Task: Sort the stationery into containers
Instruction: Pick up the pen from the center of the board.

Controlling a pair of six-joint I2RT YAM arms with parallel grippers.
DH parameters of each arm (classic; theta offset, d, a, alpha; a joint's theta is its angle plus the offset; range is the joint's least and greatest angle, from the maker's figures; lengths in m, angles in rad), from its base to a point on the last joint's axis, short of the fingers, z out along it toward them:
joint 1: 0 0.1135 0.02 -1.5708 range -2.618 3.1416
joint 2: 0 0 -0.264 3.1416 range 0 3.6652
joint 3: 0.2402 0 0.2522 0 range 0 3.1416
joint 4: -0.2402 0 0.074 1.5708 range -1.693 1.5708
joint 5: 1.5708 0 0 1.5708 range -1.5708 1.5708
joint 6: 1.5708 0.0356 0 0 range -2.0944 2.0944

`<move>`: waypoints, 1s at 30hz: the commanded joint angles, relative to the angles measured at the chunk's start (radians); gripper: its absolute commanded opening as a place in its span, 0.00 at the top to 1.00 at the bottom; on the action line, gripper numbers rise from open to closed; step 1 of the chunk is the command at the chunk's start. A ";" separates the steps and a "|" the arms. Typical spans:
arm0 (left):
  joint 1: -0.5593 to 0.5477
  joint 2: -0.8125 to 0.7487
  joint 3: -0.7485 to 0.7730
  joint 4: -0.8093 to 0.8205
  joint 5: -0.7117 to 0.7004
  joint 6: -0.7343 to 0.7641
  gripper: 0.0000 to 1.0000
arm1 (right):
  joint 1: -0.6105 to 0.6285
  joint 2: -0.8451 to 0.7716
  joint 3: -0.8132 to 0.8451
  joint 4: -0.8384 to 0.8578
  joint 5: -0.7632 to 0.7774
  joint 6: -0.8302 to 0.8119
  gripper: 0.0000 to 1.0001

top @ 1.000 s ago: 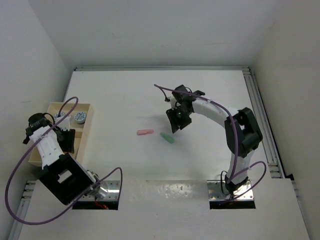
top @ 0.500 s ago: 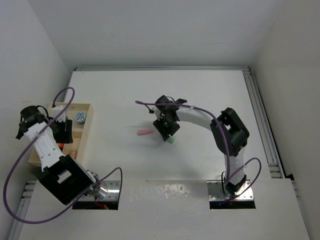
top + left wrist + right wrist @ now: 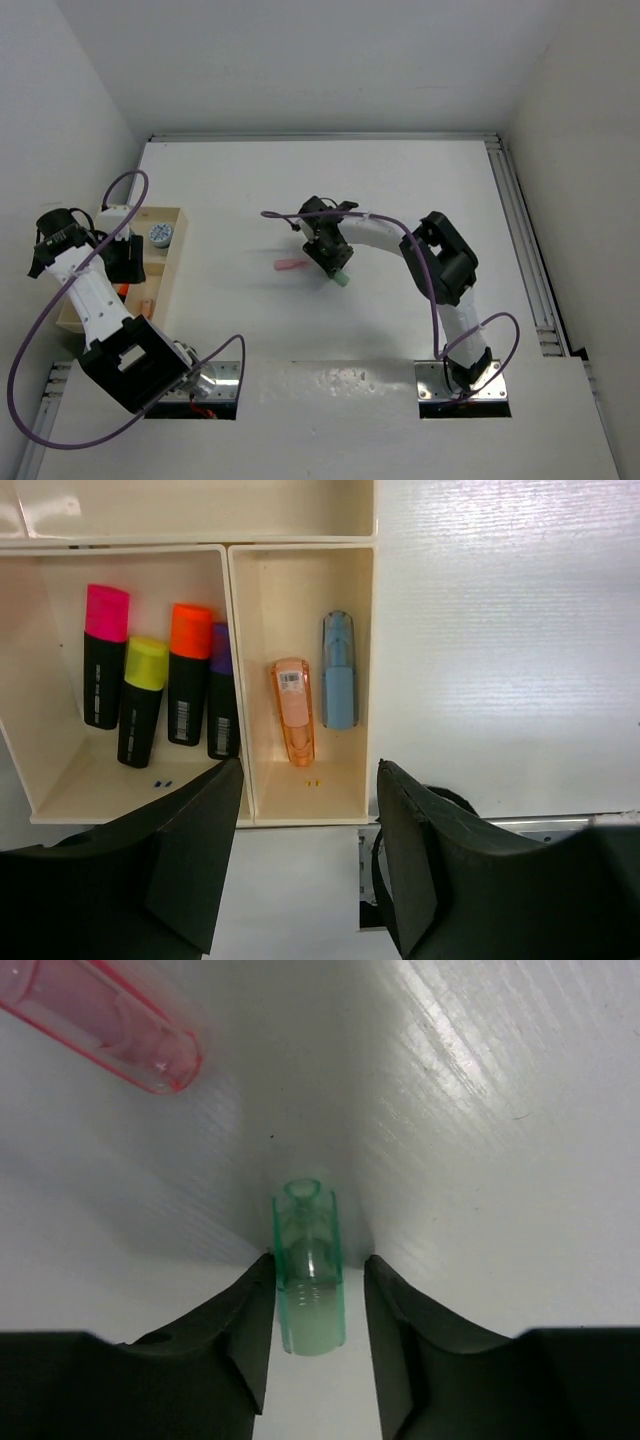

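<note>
Left gripper (image 3: pixel 307 810): jaws apart, empty, above the tray.
Done: wooden tray (image 3: pixel 300 548) at the table's (image 3: pixel 400 190) left edge holds four highlighters (image 3: pixel 190 680), salmon stub (image 3: pixel 294 710) and blue stub (image 3: pixel 338 670).
Right gripper (image 3: pixel 318 1260): part open, straddling the green stub (image 3: pixel 308 1290), not yet clamped.
Remaining: green stub mid-table, with the pink stub (image 3: pixel 100 1020) near it.
Green stub axis: along the jaw gap, clear end away from the wrist.

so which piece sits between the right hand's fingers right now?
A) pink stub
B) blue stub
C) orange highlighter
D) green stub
D: in the right wrist view the green stub lies between the fingers of the right hand, with a small gap on one side, while the pink stub lies apart from it at the upper left.
</note>
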 commanded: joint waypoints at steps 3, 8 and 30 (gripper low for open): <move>0.010 -0.029 0.050 -0.021 0.095 0.007 0.38 | 0.002 0.014 0.043 0.005 0.015 -0.031 0.79; 0.008 -0.066 0.123 -0.168 0.512 0.194 0.38 | -0.091 -0.064 0.190 -0.055 -0.200 0.120 0.94; -0.912 0.038 0.036 0.823 0.400 -0.874 0.36 | -0.158 -0.257 0.299 0.250 -0.347 0.870 1.00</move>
